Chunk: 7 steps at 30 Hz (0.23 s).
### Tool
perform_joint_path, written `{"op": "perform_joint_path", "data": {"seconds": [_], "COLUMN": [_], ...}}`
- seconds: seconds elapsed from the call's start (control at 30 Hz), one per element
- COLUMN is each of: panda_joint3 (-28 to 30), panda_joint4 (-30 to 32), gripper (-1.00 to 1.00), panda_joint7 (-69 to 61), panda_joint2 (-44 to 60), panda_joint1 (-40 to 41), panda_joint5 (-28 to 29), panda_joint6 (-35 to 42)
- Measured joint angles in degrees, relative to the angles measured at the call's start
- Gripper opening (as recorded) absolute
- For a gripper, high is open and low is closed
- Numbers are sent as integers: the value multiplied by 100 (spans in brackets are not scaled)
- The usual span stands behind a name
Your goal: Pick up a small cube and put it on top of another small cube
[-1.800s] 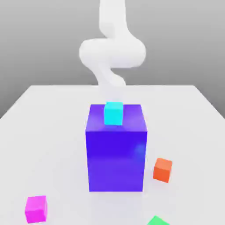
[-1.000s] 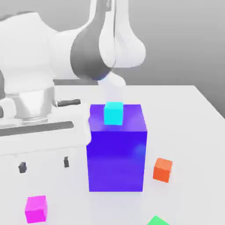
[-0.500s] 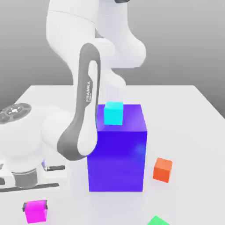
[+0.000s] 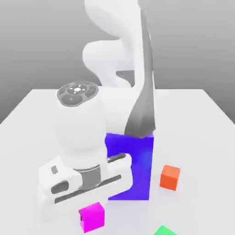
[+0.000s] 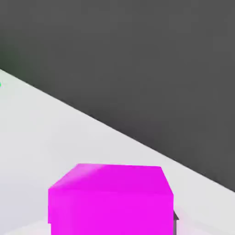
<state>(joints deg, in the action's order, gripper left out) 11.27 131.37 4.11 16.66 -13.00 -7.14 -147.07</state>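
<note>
My gripper (image 4: 91, 218) is shut on the small magenta-pink cube (image 4: 94, 213), low over the table near the front edge in the exterior view. A dark fingertip (image 4: 81, 222) shows at the cube's side on the exterior view's left. The hand view has the same cube (image 5: 110, 199) close up, its top face slightly tilted, with the white table (image 5: 41, 133) beyond it. The white hand (image 4: 82, 181) sits just above the cube and in front of the large blue-violet block (image 4: 140, 170).
An orange cube (image 4: 170, 177) rests on the table at the exterior view's right of the block. A green cube (image 4: 164, 231) pokes in at the front edge. The arm's links (image 4: 137, 92) cover the block's top and left side.
The fingers closed on the magenta-pink cube. The arm has swung toward the exterior view's right, carrying the cube from the front left corner to just in front of the block.
</note>
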Motion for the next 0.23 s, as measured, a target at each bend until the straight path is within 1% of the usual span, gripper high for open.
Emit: {"op": "perform_joint_path", "data": {"seconds": [0.07,0.13,0.17,0.23], "panda_joint3": [-224,-423,-463,-463], "panda_joint4": [-157,-326,-358,-358], "gripper": [-100,-100,100,100], "panda_joint7": [1,-47,-62,-62], "panda_joint2": [163,612,734,734], "panda_joint1": [-298,-472,-496,-496], "panda_joint5": [118,146,139,139], "panda_joint6": [-40,-343,-437,-436]}}
